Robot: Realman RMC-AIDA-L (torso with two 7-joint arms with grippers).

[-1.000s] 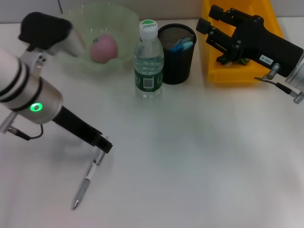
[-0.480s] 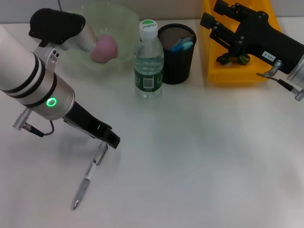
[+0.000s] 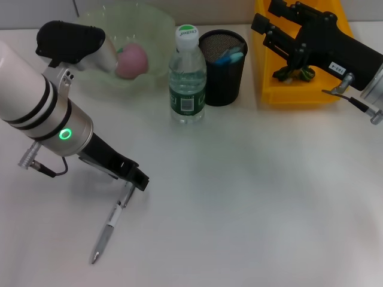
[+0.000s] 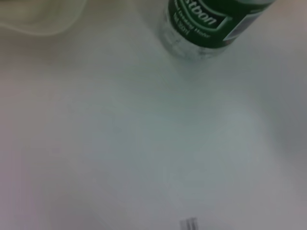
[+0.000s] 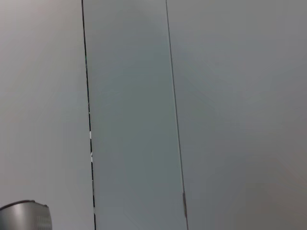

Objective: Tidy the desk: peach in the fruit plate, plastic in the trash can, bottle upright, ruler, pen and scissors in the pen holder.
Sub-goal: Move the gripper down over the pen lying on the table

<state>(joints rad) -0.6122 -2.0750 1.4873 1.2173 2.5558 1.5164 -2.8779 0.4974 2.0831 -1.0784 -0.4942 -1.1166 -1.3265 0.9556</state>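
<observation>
The pen (image 3: 110, 224) lies slanted on the desk (image 3: 251, 197) at the front left. My left gripper (image 3: 137, 179) is low over the pen's upper end. The peach (image 3: 131, 60) sits in the fruit plate (image 3: 152, 24). Beside the plate, the bottle (image 3: 187, 75) stands upright; its green label (image 4: 216, 17) shows in the left wrist view. The blue scissors (image 3: 230, 57) stick out of the pen holder (image 3: 222, 75). My right gripper (image 3: 264, 18) hangs open over the trash can (image 3: 269, 89), where a crumpled green and dark scrap (image 3: 293, 74) that looks like the plastic lies. The ruler is out of view.
Plate, bottle, pen holder and yellow bin stand in a row along the back edge. The plate's rim (image 4: 33, 21) shows in the left wrist view. The right wrist view shows grey wall panels (image 5: 192, 96) and a metallic cylinder at the lower left.
My left arm shifted slightly to the right, carrying its gripper a little along the pen's upper end. The pen has not moved. The right gripper shifted slightly right over the bin.
</observation>
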